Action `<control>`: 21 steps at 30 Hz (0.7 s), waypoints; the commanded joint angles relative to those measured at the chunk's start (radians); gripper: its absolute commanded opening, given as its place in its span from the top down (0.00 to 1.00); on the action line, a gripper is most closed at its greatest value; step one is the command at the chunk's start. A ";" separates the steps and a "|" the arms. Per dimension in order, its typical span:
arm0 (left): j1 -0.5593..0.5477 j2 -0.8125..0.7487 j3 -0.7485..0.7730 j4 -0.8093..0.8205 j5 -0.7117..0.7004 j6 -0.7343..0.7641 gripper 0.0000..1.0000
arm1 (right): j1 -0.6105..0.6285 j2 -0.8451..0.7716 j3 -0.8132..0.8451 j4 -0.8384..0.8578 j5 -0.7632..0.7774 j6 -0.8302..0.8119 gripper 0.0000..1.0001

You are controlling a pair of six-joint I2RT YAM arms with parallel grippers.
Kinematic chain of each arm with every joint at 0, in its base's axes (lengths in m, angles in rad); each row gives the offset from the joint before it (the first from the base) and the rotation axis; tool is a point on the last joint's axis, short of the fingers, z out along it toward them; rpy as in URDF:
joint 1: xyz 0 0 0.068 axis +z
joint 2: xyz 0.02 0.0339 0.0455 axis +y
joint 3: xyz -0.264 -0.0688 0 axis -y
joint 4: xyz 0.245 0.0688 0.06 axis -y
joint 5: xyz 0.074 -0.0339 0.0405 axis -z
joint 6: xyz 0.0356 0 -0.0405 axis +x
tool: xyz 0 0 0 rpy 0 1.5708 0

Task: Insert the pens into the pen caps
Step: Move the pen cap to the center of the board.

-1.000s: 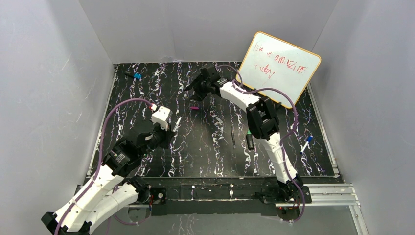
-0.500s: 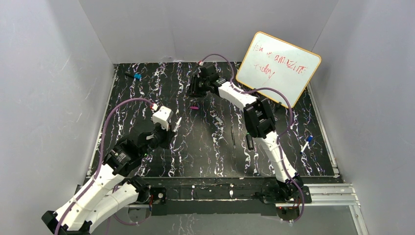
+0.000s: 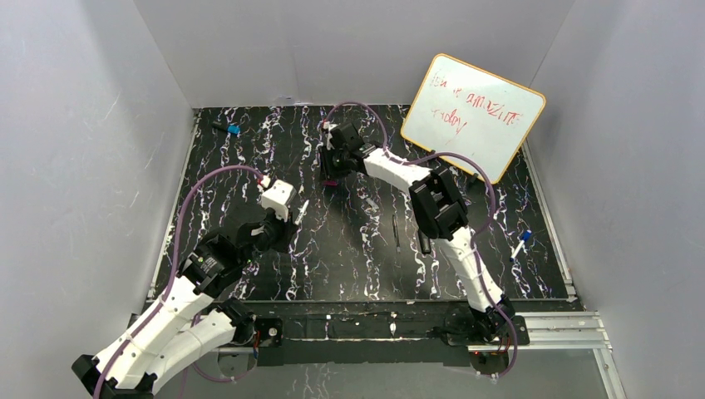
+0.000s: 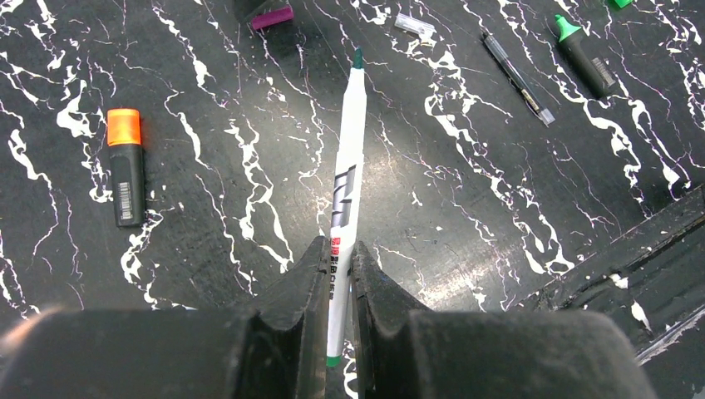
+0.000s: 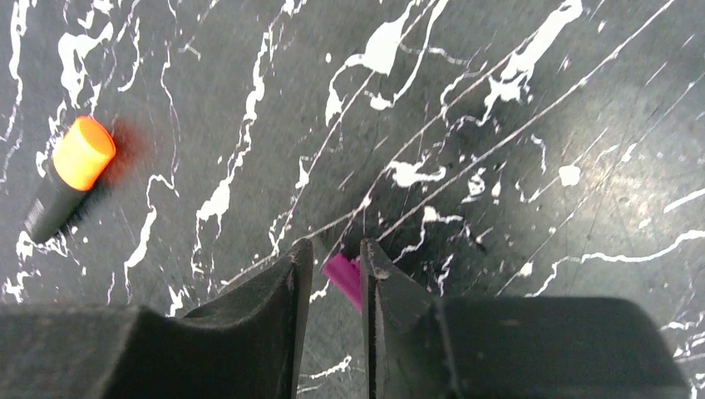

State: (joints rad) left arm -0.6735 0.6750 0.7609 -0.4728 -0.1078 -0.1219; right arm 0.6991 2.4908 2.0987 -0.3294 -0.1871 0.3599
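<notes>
Purple cap (image 5: 343,278) is lying on the mat (image 5: 499,83) between the right gripper's (image 5: 337,249) jaws, pinched or not I cannot tell, while the left gripper (image 4: 337,249) is clenching the white pen (image 4: 350,141) tip-outward: cap pickup is under way, next probably needing a firm pinch, lift, then alignment.

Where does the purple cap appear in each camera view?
Top external: purple cap just above centre, at the right hand.
Left wrist: top edge, left of the white pen's tip.
Right wrist: bottom centre, between the hand's fingers.
Landmark: orange-tipped marker, left in both wrist views; not visible from above.
</notes>
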 commanded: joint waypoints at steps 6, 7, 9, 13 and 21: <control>-0.006 0.001 0.010 -0.017 -0.016 0.013 1.00 | 0.042 -0.148 -0.198 -0.017 0.089 -0.149 0.66; -0.005 0.002 0.011 -0.018 -0.016 0.013 1.00 | 0.046 -0.168 -0.225 -0.012 0.095 -0.158 0.66; -0.005 0.004 0.012 -0.019 -0.018 0.013 1.00 | 0.055 -0.213 -0.293 0.001 0.103 -0.177 0.66; -0.006 0.007 0.017 -0.025 -0.020 0.013 1.00 | 0.072 -0.317 -0.455 0.019 0.111 -0.209 0.67; -0.006 0.014 0.029 -0.033 -0.009 0.015 1.00 | 0.074 -0.563 -0.812 0.087 0.115 -0.162 0.67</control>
State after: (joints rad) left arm -0.6762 0.6865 0.7609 -0.4839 -0.1162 -0.1219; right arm 0.7757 2.0487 1.4292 -0.2680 -0.0875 0.1837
